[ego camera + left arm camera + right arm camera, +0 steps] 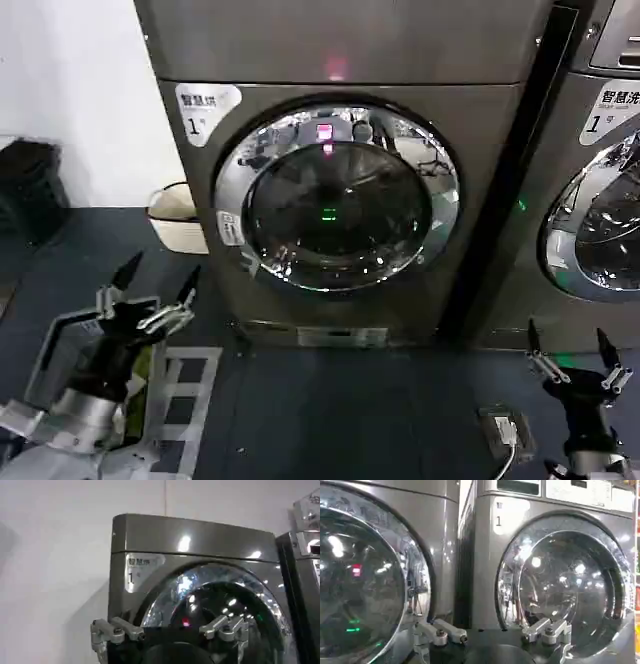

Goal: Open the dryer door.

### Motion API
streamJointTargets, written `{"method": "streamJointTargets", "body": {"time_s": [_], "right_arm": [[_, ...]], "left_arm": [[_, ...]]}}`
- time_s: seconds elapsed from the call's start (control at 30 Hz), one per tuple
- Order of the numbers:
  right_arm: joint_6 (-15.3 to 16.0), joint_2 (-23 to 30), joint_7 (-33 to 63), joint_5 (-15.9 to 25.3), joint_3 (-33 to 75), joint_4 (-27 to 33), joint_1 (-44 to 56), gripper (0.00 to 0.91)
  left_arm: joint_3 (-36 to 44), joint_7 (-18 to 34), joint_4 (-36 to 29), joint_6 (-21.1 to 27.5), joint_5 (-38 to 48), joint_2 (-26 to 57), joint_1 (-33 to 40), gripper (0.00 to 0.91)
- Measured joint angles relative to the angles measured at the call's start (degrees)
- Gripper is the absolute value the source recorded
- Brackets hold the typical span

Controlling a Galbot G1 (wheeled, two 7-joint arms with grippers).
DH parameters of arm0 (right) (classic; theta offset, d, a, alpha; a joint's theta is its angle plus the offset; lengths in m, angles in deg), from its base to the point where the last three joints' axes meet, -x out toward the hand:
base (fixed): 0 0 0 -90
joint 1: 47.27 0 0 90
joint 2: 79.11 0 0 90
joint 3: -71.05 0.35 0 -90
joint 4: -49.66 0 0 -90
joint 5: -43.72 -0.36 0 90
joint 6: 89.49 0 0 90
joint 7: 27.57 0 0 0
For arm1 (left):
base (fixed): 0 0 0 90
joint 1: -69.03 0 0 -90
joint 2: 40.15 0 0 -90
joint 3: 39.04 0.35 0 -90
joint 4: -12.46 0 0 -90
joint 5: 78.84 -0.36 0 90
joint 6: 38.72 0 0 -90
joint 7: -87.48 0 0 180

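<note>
Two machines stand side by side in front of you, and your target is the dryer (345, 180) in the middle of the head view, dark grey-bronze, with a white "1" sticker (205, 110) at its upper left corner and a pink light (336, 68) glowing above the opening. Its door (337, 198) sits flush in the front panel, chrome ring unbroken all the way round the dark glass, so it is shut. A green dot glints in the glass and a red one near the ring's top. Your left pincer (157, 283) hangs low on the left, in front of the dryer's lower left corner and apart from it, with its two black-tipped fingers (127, 270) spread wide and pointing up toward the machine, nothing between them. From the left wrist camera you look up at the dryer, sticker and ring above the spread fingers (125, 630). Your right pincer (568, 347) hangs low at the right edge, in front of the second machine (600, 150) and well away from the door, its fingers wide too and holding nothing. The right wrist camera faces the gap between the two machines, your door (365, 585) on one side and the second machine's door (560, 587) on the other. On the dark floor (350, 420) you have a cream basket (178, 215) against the wall (70, 90) left of the dryer, a white frame (185, 400) by the left arm, and a small box with a white cable (505, 432) near the right one.
</note>
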Motion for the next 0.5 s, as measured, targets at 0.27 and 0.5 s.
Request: {"method": "streamJointTargets", "body": {"time_s": [0.27, 0.5], "right_arm": [[5.32, -16.08, -15.73, -8.06, -4.99, 7.73, -12.44, 0.907], [6.37, -25.06, -17.65, -13.43, -14.76, 13.04, -24.65, 0.907]], "left_arm": [[0.11, -0.43, 0.25, 0.21, 0.05, 0.62, -0.54, 0.907], [0.28, -0.73, -0.59, -0.59, -0.24, 0.81, -1.79, 0.907]]}}
